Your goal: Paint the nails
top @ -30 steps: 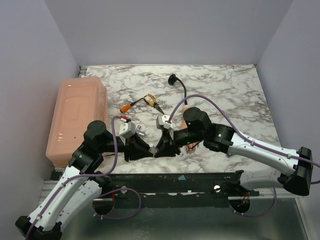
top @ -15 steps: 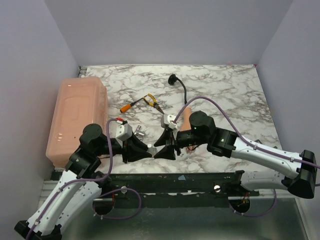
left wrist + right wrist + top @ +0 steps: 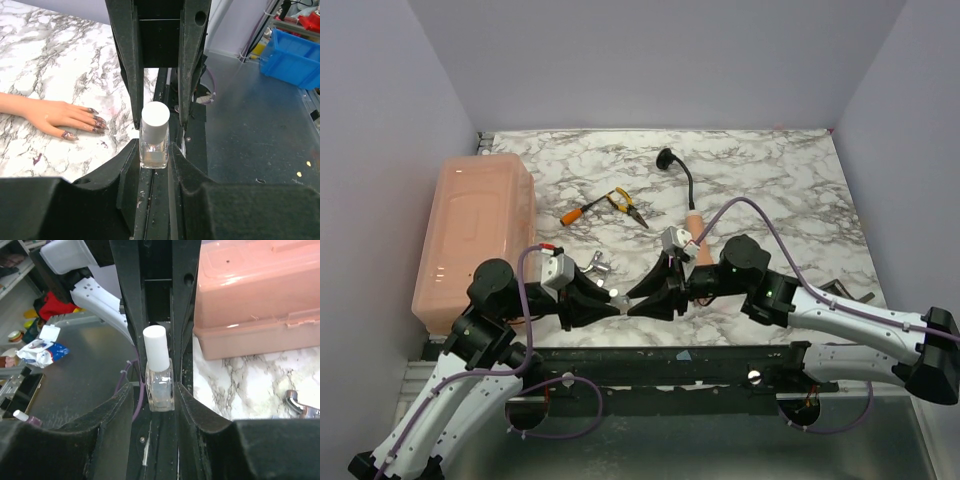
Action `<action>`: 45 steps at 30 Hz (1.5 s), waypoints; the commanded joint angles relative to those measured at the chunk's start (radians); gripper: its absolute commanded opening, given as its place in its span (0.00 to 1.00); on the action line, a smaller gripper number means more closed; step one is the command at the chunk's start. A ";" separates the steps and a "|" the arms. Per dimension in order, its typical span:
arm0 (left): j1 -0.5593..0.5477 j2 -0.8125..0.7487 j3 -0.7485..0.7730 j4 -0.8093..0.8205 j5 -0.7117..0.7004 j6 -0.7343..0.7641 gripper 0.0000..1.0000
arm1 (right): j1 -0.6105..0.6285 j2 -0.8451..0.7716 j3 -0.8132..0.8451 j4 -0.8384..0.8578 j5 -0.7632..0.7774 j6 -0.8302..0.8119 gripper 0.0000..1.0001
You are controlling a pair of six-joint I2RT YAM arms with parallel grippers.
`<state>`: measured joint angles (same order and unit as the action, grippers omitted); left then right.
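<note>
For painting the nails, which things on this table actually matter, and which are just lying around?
For the job:
mannequin hand
nails
polish bottle with white cap

Just lying about:
orange-handled screwdriver
yellow-handled pliers
pink plastic box

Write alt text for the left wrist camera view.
A small clear bottle with a white cap sits clamped in the left gripper, with the right gripper opposite. At frame left, a mannequin hand with dark nails lies on the marble table.
</note>
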<state>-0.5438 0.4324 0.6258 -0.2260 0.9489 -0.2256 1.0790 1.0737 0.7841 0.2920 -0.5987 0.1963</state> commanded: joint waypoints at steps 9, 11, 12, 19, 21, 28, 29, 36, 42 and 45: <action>-0.004 -0.054 -0.013 0.020 -0.071 -0.006 0.00 | 0.003 0.067 0.026 0.114 -0.087 0.044 0.35; -0.004 -0.057 -0.012 0.020 -0.078 -0.007 0.00 | 0.004 0.072 0.023 0.115 -0.085 0.046 0.35; -0.004 -0.056 -0.013 0.018 -0.078 -0.007 0.00 | 0.004 0.073 0.023 0.115 -0.083 0.046 0.35; -0.004 -0.055 -0.011 0.014 -0.088 -0.006 0.00 | 0.005 0.079 0.024 0.124 -0.079 0.058 0.32; -0.003 -0.055 -0.010 0.012 -0.095 -0.006 0.00 | 0.004 0.084 0.030 0.124 -0.079 0.056 0.32; -0.003 -0.053 -0.008 0.004 -0.107 -0.001 0.00 | 0.004 0.103 0.044 0.119 -0.073 0.047 0.25; -0.004 -0.051 -0.009 0.003 -0.108 -0.001 0.00 | 0.005 0.106 0.046 0.121 -0.070 0.047 0.25; -0.003 -0.046 -0.008 -0.001 -0.120 0.003 0.00 | 0.007 0.106 0.040 0.128 -0.099 0.039 0.02; -0.004 -0.042 -0.002 -0.022 -0.120 0.021 0.37 | 0.006 0.074 0.021 0.076 -0.068 -0.001 0.00; -0.005 -0.036 0.004 -0.037 -0.119 0.033 0.52 | 0.007 0.031 -0.002 0.036 -0.027 -0.029 0.00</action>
<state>-0.5465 0.3855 0.6182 -0.2596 0.8715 -0.2325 1.0737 1.1595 0.7933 0.3637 -0.6495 0.2020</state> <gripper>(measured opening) 0.414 0.256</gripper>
